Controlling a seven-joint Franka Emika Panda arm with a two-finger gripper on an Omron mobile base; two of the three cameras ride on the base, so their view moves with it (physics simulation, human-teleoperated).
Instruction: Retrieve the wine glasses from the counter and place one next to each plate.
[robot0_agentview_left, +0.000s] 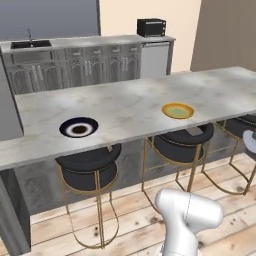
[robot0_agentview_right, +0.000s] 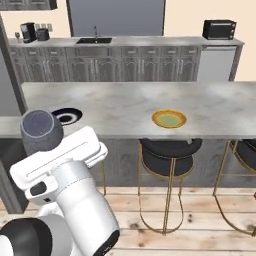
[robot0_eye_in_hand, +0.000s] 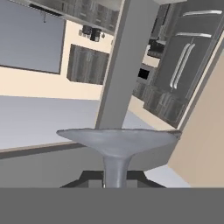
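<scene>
Between the dark tips of the gripper (robot0_eye_in_hand: 116, 183), seen from the hand camera, rises a thin grey stem that flares into a broad rounded disc. That looks like one wine glass (robot0_eye_in_hand: 117, 141), pinched at the stem with the jaws drawn nearly together. Whether the wide part is its bowl or its foot I cannot tell from that angle. Beyond it stand a pale pillar and some grey cabinets. Further out, from behind the arm, the long marbled island top (robot0_agentview_left: 130, 102) carries both plates, well apart. The navy plate (robot0_agentview_left: 78, 128) sits toward the left and the yellow plate (robot0_agentview_left: 178, 110) toward the right, each above a dark stool (robot0_agentview_left: 89, 167). Neither plate has a glass beside it yet. At the far left of the back counter (robot0_agentview_right: 150, 41) a tiny stemmed shape may be the other glass, though it is too small to be sure. I would say the first glass is being carried to the island. The next move calls for bringing it over the top, setting it upright just beside one plate, not on it, and only then letting go.
</scene>
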